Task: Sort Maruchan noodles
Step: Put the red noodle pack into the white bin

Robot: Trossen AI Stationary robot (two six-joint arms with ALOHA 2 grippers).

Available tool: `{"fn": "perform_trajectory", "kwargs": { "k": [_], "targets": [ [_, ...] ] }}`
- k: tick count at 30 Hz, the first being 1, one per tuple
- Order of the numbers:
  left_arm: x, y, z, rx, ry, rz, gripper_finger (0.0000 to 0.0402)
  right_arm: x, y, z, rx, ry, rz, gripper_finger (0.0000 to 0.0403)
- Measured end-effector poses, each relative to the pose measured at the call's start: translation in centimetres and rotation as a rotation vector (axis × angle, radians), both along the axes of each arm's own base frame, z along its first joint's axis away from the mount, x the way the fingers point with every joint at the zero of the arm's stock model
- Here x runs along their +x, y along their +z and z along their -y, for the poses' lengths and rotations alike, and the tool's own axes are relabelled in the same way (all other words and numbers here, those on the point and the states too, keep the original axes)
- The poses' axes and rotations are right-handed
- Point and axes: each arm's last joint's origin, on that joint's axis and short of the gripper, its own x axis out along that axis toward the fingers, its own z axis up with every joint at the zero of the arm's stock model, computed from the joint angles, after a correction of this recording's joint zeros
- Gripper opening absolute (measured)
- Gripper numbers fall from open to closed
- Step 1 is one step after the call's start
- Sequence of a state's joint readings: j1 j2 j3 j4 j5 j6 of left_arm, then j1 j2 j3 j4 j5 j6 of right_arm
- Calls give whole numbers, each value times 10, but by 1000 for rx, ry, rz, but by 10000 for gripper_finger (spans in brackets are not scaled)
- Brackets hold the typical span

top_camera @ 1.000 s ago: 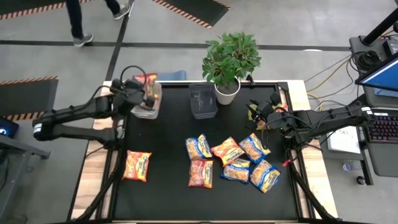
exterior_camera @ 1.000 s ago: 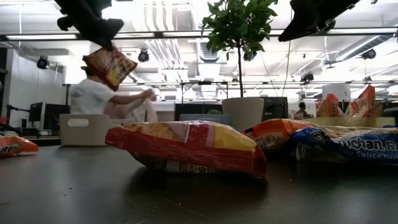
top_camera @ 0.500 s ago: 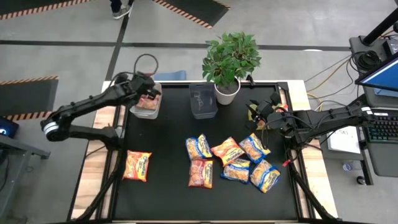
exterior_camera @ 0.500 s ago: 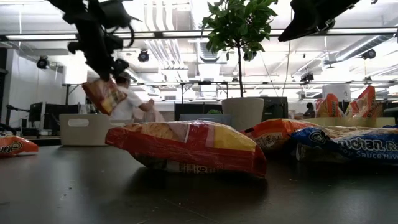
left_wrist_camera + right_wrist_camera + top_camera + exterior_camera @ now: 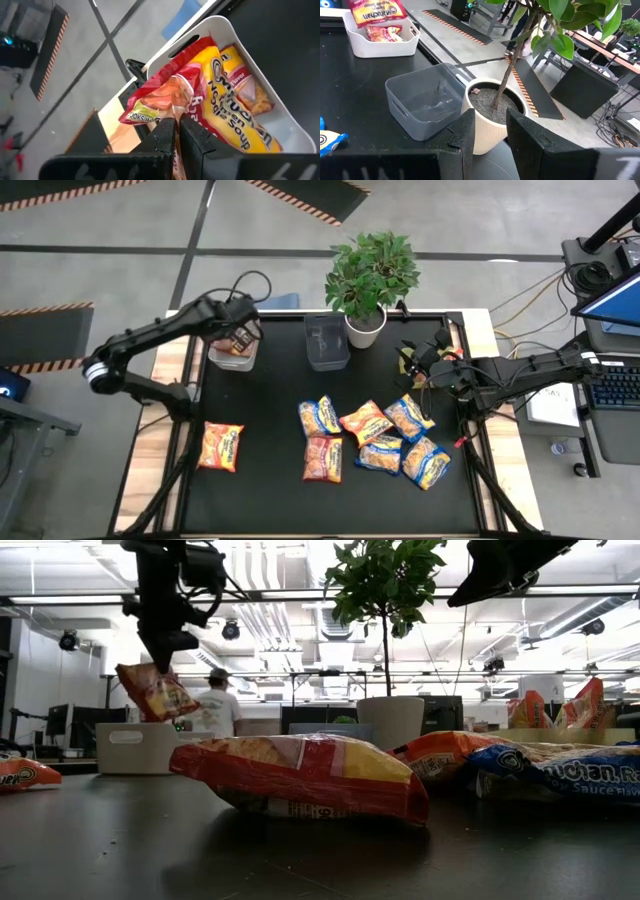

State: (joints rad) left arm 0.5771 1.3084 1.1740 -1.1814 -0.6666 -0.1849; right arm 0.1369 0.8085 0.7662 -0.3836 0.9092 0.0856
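A red-orange Maruchan packet (image 5: 167, 97) is hanging pinched in the left gripper (image 5: 175, 131), whose two fingers are pressing together on the packet's edge. The packet is dangling just above the white bin (image 5: 232, 352) at the table's far left corner, tilted in the low view (image 5: 152, 692), where it is overlapping the bin's rim. Another red-and-yellow packet (image 5: 239, 107) is already lying inside that bin.

Other noodles are lying on the black table (image 5: 270, 410). One orange packet (image 5: 221, 446) is resting alone near the left edge. A cluster is sitting well apart from it toward the right: a blue-and-yellow packet (image 5: 320, 418), a red packet (image 5: 323, 459) just in front of it, an orange packet (image 5: 365, 422), and three more blue-and-yellow packets (image 5: 409, 418) (image 5: 381, 454) (image 5: 425, 462), several touching or overlapping.

A clear grey bin (image 5: 326, 342) is standing beside the white bin, and a potted plant (image 5: 370, 278) is standing just right of it.

The right gripper (image 5: 489, 131) is waiting above the table's right side, near the plant, with its fingers slightly parted and nothing between them.

A person (image 5: 216, 705) is standing in the room beyond the table.
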Motion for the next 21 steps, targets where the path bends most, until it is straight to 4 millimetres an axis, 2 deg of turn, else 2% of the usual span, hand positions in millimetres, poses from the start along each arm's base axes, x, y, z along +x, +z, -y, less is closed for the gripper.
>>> {"fn": "perform_trajectory", "kwargs": {
  "k": [10,21],
  "targets": [
    [13,-16,-8,-59,-34,-47,0,0,0,0,0,0,0,100],
    [46,-48,-30,-105,3,-137,0,0,0,0,-2,1,-2,100]
  ]
}}
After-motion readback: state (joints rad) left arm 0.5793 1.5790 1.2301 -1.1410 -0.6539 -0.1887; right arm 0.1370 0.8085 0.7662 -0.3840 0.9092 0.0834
